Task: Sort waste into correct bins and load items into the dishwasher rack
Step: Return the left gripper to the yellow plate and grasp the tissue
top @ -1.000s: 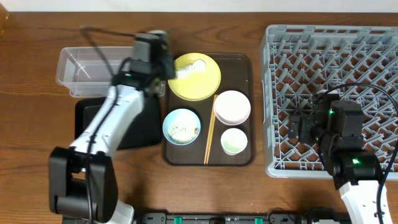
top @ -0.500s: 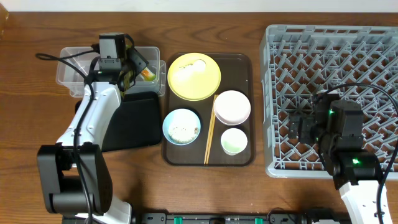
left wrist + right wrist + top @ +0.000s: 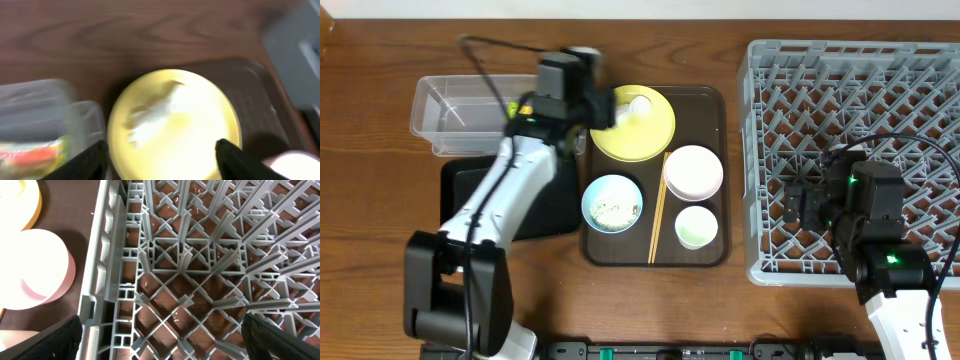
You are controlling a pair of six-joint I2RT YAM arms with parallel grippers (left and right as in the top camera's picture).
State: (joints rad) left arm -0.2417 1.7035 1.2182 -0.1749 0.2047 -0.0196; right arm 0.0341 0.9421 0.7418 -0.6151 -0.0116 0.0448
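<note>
You are hovering the left tool point(image 3: 160, 150), wide and empty, above the yellow plate point(image 3: 202, 132) lying on the brown tray point(image 3: 255, 90); any tilt in lifting would be spilling its white scraps onto the desk point(image 3: 150, 30).

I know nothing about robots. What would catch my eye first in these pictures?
The big grey dishwasher rack fills the right side of the table, with the right gripper open above its grid. At the centre, a bright yellow plate sits at the far end of a dark-brown tray, and the left gripper hovers open over it. A colourful snack wrapper lies in the clear tub beside the plate.
</note>
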